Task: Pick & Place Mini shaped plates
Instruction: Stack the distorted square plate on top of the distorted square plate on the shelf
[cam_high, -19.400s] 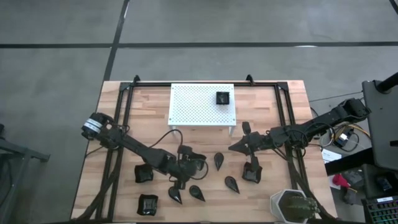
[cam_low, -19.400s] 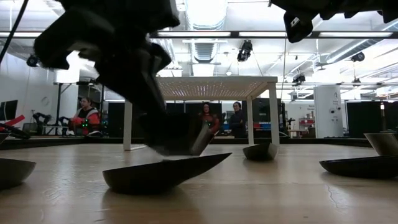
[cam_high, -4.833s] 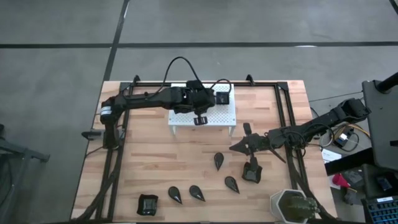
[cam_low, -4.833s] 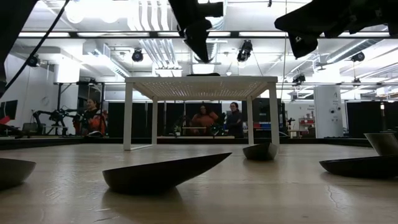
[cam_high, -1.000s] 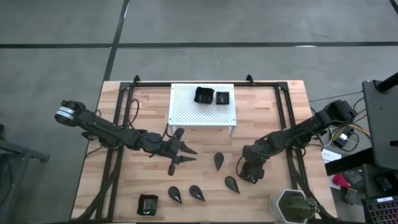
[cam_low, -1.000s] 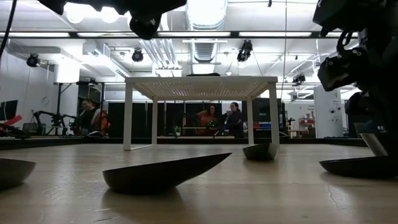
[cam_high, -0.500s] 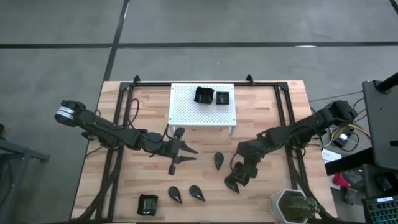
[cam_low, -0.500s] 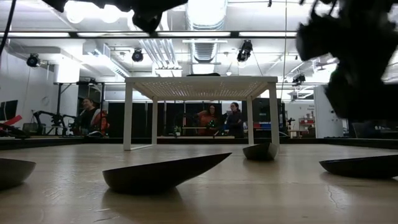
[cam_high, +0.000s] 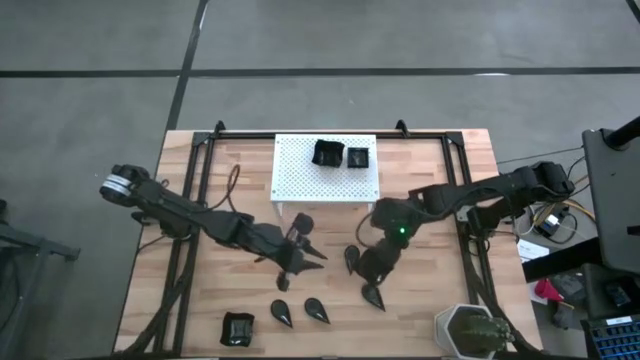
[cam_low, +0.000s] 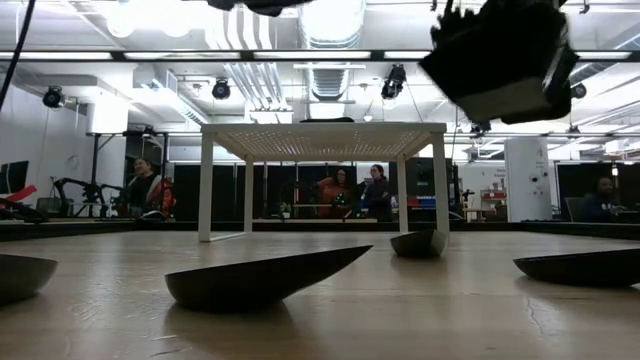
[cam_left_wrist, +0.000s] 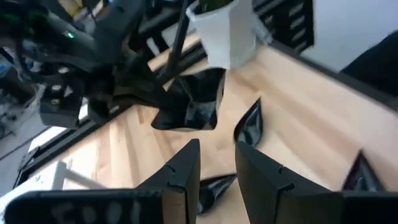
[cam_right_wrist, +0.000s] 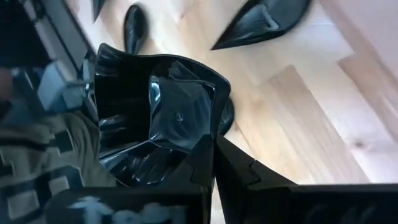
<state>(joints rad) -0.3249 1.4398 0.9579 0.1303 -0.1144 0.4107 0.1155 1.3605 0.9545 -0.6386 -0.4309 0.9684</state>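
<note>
Above the middle of the wooden table (cam_high: 230, 180), the right claw (cam_high: 377, 262) holds a square black plate (cam_right_wrist: 158, 112) up in the air. Its two fingers (cam_right_wrist: 249, 174) are pinched tight on the plate's rim, and the plate hangs tilted. From the low camera the plate shows as a dark shape (cam_low: 500, 62) high over the table, near the top corner of the white stand (cam_low: 325, 140).

Two more square plates sit side by side on top of the white stand (cam_high: 300, 170) at the back of the table: a bigger one (cam_high: 327, 153) and a smaller one (cam_high: 357, 157).

Five black plates lie on the wood. One drop-shaped plate (cam_high: 351, 259) lies just beside the right claw, and another (cam_high: 374, 296) lies just in front of it. Two more drop-shaped plates (cam_high: 283, 313) (cam_high: 317, 309) lie close together near the front edge. A square plate (cam_high: 237, 328) sits in the front left part of the table.

The left claw (cam_high: 305, 258) hovers over the middle of the table, left of the right claw. Its fingers (cam_left_wrist: 180, 171) are spread apart and hold nothing.

A grey-green pot (cam_high: 468, 332) with a plant stands at the front right corner.

People (cam_low: 350, 193) sit far back in the room behind the table.
</note>
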